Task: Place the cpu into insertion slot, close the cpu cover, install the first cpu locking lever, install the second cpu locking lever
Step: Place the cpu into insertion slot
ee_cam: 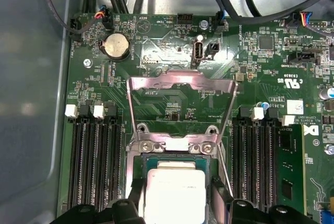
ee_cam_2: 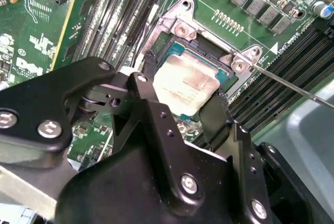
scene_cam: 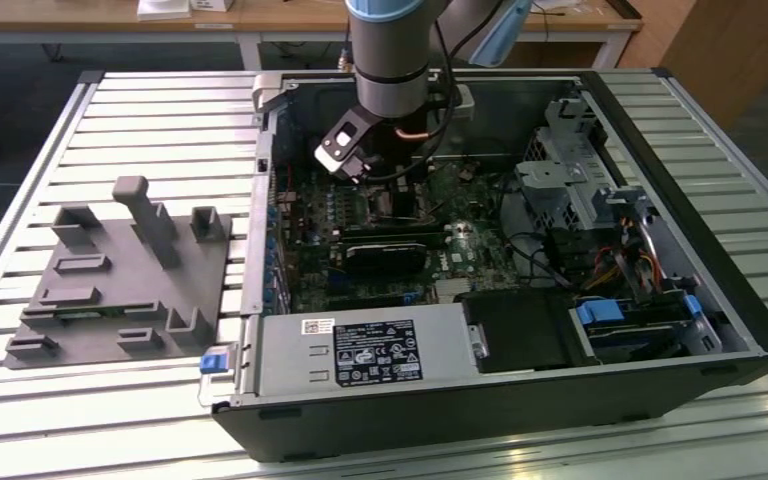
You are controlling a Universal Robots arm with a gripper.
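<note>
2 open jaws straddle small flat square silver-grey cpu (ee_cam_2: pixel 182 85), centred between them over square black insertion slot (ee_cam_2: pixel 156 59), 12 o'clock of long black module (scene_cam: pixel 387 255) in exterior view; thin silvery cpu cover (ee_cam: pixel 180 85) stands open.

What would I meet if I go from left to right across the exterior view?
Grey plastic fixture with upright blocks → small blue latch at the case's corner → black claw of the arm, down inside the case → silvery metal drive cage → black side wall of the open computer case.
</note>
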